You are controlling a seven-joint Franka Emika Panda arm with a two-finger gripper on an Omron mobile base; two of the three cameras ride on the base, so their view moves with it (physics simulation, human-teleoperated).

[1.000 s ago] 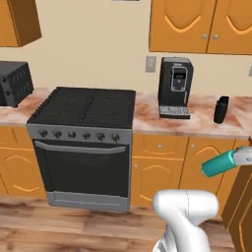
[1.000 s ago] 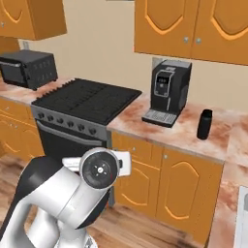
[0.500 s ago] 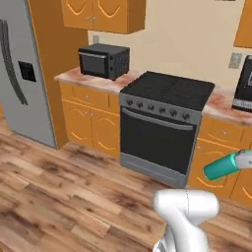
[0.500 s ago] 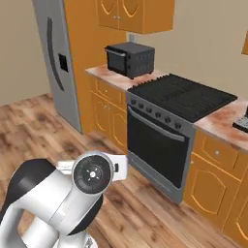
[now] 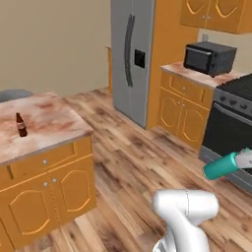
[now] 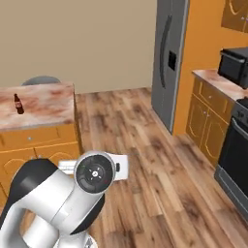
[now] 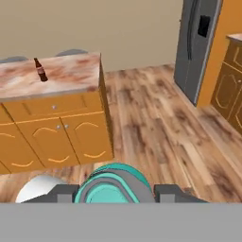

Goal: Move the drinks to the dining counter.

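The pincer (image 7: 116, 193) is gripping the teal bottle (image 5: 222, 166), carried out over the wooden floor. The little brown bottle (image 5: 20, 124) already stands on the tabletop (image 5: 54, 123). Set down too close, the teal one could knock it over.

A small brown bottle (image 5: 20, 125) stands upright on the marbled dining counter (image 5: 49, 123); teal bottle (image 5: 221, 166) held sideways.

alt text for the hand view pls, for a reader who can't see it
The hand holds a teal bottle at the bottom of the frame. Ahead stands the dining counter with orange cabinet doors, a small brown bottle upright on its marbled top; a grey fridge stands beyond wooden floor.
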